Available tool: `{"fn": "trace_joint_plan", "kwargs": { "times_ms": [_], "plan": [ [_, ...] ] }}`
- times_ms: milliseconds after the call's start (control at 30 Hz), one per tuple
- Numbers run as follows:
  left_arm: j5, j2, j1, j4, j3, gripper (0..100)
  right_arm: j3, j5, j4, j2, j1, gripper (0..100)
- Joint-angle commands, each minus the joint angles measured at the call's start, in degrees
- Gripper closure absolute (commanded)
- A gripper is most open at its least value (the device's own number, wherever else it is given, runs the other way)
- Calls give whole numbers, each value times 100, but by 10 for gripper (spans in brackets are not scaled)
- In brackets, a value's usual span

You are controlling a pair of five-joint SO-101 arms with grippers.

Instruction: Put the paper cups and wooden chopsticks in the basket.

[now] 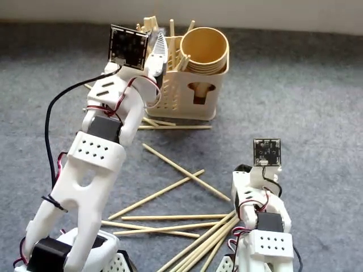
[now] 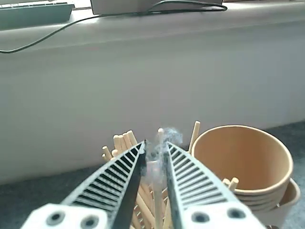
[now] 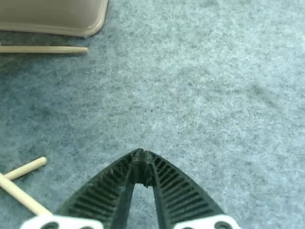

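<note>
The left gripper [image 2: 155,148] is held over the basket [image 1: 181,105], opening around one chopstick [image 2: 160,136] among those already stood in that compartment. The paper cups [image 1: 207,48] are stacked in the compartment just beside it. If the stick is let go while its lower end is caught on the crowded bundle, it could be tipped out over the rim, or the basket could be nudged by the arm. Loose chopsticks [image 1: 170,217] are scattered on the carpet [image 1: 317,113]. The right gripper [image 3: 139,160] is pressed closed, with nothing in it.
</note>
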Motion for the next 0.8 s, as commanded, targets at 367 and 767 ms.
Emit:
{"fn": "trace_joint_plan", "kwargs": {
  "times_ms": [367, 767],
  "plan": [
    [18, -180, -31, 2180, -1332, 919, -31, 18, -145, -66, 31, 992],
    [18, -180, 145, 4431, -2703, 919, -75, -484, -145, -66, 532, 992]
  ]
}}
